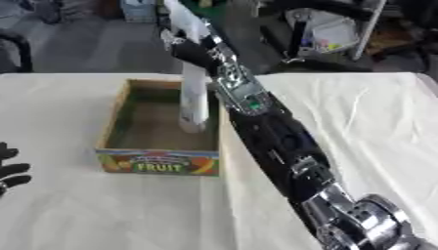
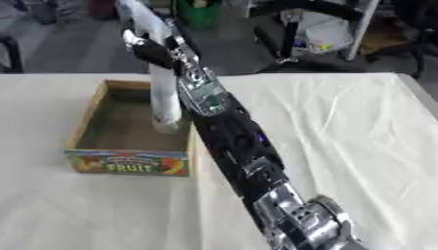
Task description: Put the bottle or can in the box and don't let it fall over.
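**One bottle held upright in one box**

While our right arm reaches diagonally from the lower right corner toward the far middle of the worktop [image 1: 359, 122], we count the things from largest to smallest: one table covered in a pale cloth, one open cardboard box [image 1: 116, 122], one tall white bottle [image 1: 193, 105], and two hands of our own.

That box sits near the far edge, left of centre, its printed front panel reading FRUIT and facing us. Its floor is bare apart from the bottle.

Our single bottle is held upright inside the box, in the right-hand part close to the right wall. Its base is at or just above the box floor; we cannot tell whether it touches. Its upper part rises well above the box rim.

Our right hand [image 2: 152, 49] is wrapped around the upper part of the bottle, dark fingers curled about it, so the bottle hangs directly below and within the hand. The forearm runs along the right wall of the box, just beside it.

Our left hand [image 1: 10, 171] shows only at the left edge, in the left eye view, well apart from the box, fingers relaxed and holding nothing.
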You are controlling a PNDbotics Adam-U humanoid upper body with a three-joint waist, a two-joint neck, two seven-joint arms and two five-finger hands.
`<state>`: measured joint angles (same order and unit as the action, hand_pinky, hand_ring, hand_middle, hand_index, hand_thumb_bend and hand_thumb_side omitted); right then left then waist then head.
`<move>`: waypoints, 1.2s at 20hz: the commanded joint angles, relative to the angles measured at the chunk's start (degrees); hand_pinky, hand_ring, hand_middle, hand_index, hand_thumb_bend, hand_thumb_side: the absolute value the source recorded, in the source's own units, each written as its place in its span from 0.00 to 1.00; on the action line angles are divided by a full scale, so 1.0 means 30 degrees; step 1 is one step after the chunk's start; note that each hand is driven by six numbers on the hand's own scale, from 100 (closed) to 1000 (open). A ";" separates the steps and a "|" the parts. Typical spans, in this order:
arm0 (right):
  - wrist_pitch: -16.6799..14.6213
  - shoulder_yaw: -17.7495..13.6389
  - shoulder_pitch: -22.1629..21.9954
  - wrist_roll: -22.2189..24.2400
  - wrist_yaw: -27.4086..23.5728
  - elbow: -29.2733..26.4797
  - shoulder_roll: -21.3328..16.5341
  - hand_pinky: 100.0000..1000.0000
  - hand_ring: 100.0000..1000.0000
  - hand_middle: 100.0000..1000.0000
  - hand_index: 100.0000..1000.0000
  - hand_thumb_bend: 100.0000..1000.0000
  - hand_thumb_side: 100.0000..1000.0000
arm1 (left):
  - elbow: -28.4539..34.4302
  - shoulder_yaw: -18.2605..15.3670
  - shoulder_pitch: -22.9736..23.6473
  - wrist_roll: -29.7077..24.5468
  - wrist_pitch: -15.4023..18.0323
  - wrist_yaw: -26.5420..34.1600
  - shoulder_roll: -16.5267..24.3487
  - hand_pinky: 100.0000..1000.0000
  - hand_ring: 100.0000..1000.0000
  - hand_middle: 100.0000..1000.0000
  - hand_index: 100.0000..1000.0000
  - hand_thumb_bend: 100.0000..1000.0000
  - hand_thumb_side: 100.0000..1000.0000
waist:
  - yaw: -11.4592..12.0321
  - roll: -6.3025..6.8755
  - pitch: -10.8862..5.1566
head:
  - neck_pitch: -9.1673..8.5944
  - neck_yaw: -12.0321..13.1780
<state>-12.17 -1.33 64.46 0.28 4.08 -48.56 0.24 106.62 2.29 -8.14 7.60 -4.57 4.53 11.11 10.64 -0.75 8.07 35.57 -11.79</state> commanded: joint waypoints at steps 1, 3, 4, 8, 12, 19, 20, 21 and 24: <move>-0.0636 0.0103 0.0021 0.0184 0.0283 -0.0218 0.0224 0.71 0.76 0.49 0.65 0.00 0.20 | 0.0199 -0.0001 -0.0239 -0.0009 0.0028 0.0093 0.0068 0.62 0.62 0.67 0.77 0.44 0.65 | -0.0025 0.0090 -0.0203 | -0.0200 -0.0027; -0.0970 0.0221 -0.0219 0.0364 0.0493 -0.0224 0.0294 0.73 0.81 0.56 0.70 0.00 0.25 | 0.0192 -0.0027 -0.0225 0.0018 0.0031 0.0082 0.0063 0.62 0.61 0.67 0.77 0.44 0.65 | -0.0084 0.0102 -0.0195 | -0.0203 -0.0009; -0.1173 0.0276 -0.0318 0.0492 0.0626 -0.0259 0.0305 0.74 0.83 0.58 0.72 0.00 0.27 | 0.0191 -0.0036 -0.0211 0.0031 0.0035 0.0079 0.0066 0.62 0.61 0.67 0.77 0.44 0.65 | -0.0121 0.0099 -0.0197 | -0.0210 0.0004; -0.1885 0.0423 -0.0533 0.1124 0.1194 -0.0271 0.0263 0.79 0.92 0.72 0.84 0.00 0.37 | 0.0168 -0.0047 -0.0148 0.0052 0.0041 0.0063 0.0072 0.62 0.61 0.67 0.77 0.44 0.65 | -0.0261 0.0076 -0.0227 | -0.0182 0.0108; -0.2401 0.0445 -0.0508 0.1758 0.1739 -0.0229 0.0198 0.83 0.98 0.80 0.95 0.02 0.44 | 0.0160 -0.0063 -0.0128 0.0077 0.0054 0.0054 0.0056 0.62 0.61 0.66 0.77 0.45 0.64 | -0.0310 0.0092 -0.0262 | -0.0197 0.0125; -0.3060 0.0272 -0.0542 0.1769 0.1845 -0.0271 -0.0124 0.91 1.00 0.97 1.00 0.10 0.46 | 0.0125 -0.0095 -0.0041 0.0119 0.0058 0.0038 0.0078 0.62 0.61 0.66 0.77 0.45 0.64 | -0.0463 0.0061 -0.0369 | -0.0160 0.0202; -0.3150 0.0233 -0.0561 0.1770 0.1830 -0.0285 -0.0231 0.92 1.00 0.99 1.00 0.11 0.45 | 0.0122 -0.0106 -0.0021 0.0129 0.0064 0.0037 0.0085 0.62 0.61 0.66 0.77 0.45 0.64 | -0.0504 0.0056 -0.0394 | -0.0152 0.0240; -0.3230 0.0190 -0.0575 0.1742 0.1811 -0.0312 -0.0344 0.92 1.00 0.99 1.00 0.11 0.45 | 0.0117 -0.0115 -0.0002 0.0139 0.0066 0.0035 0.0093 0.62 0.61 0.66 0.77 0.45 0.64 | -0.0540 0.0049 -0.0414 | -0.0139 0.0265; -0.3360 -0.0099 -0.0576 0.1314 0.1632 -0.0447 -0.0834 0.93 1.00 1.00 1.00 0.12 0.45 | 0.0101 -0.0143 0.0059 0.0168 0.0074 0.0027 0.0118 0.62 0.61 0.66 0.77 0.45 0.64 | -0.0676 0.0028 -0.0478 | -0.0111 0.0341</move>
<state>-21.94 -1.10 61.61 4.67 9.27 -48.60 -0.71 106.29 2.24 -7.58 7.86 -4.36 4.53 11.09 8.57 -0.87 7.87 35.57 -10.97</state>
